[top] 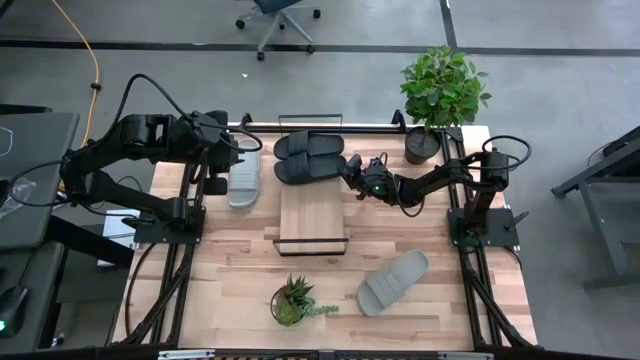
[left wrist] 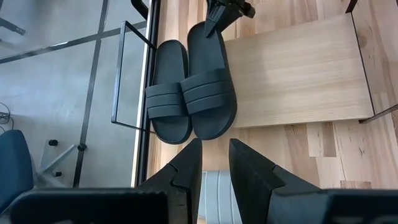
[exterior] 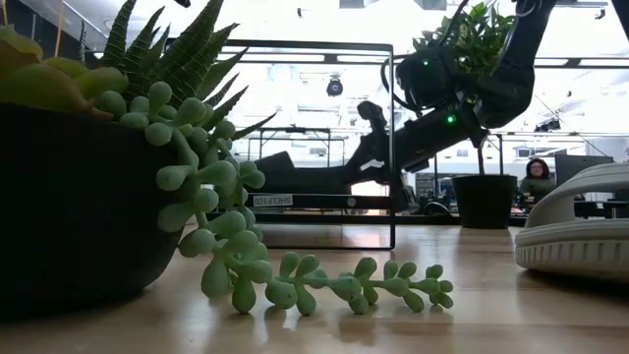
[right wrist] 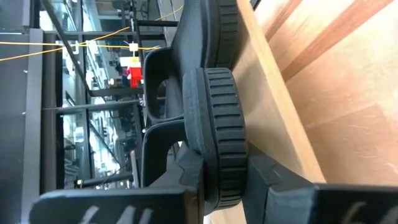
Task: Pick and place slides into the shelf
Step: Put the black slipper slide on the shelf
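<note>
Right hand (top: 357,172) is just opening on the heel edge of a black slide (top: 311,167), which is set on the far end of the shelf (top: 312,212). Second black slide (top: 307,145) lies just beyond it, side by side and touching. Left hand (top: 222,162) is held released above a grey slide (top: 243,172), directly below its fingers (left wrist: 186,171) on the counter (top: 240,270). Other grey slide (top: 394,281) lies well apart from both hands, near a succulent pot (top: 290,303).
</note>
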`<action>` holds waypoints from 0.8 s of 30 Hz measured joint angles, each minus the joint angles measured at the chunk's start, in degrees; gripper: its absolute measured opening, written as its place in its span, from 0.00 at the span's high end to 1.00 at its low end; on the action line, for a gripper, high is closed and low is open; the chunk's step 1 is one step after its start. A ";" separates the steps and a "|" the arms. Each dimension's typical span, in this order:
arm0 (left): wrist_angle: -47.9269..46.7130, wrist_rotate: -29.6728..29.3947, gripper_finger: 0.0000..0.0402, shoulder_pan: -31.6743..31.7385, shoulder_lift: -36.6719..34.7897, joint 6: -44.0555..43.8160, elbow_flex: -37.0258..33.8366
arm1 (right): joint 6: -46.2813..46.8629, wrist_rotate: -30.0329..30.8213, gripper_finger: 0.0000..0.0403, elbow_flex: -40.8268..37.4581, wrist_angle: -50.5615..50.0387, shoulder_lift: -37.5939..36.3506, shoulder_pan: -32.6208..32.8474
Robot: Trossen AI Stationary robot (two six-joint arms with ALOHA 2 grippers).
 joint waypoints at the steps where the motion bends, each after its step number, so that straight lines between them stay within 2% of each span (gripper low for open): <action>1: 0.00 -0.02 0.83 0.00 0.00 0.00 0.00 | 0.02 0.00 0.88 0.00 -0.34 0.00 0.00; 13: 0.02 -0.02 0.83 0.00 0.00 0.07 0.00 | 1.10 -3.29 0.71 0.00 -1.70 0.00 -1.53; 24: 0.02 -0.03 0.83 0.00 -0.02 0.13 0.00 | -0.05 -3.76 0.65 0.00 -1.70 0.00 -1.53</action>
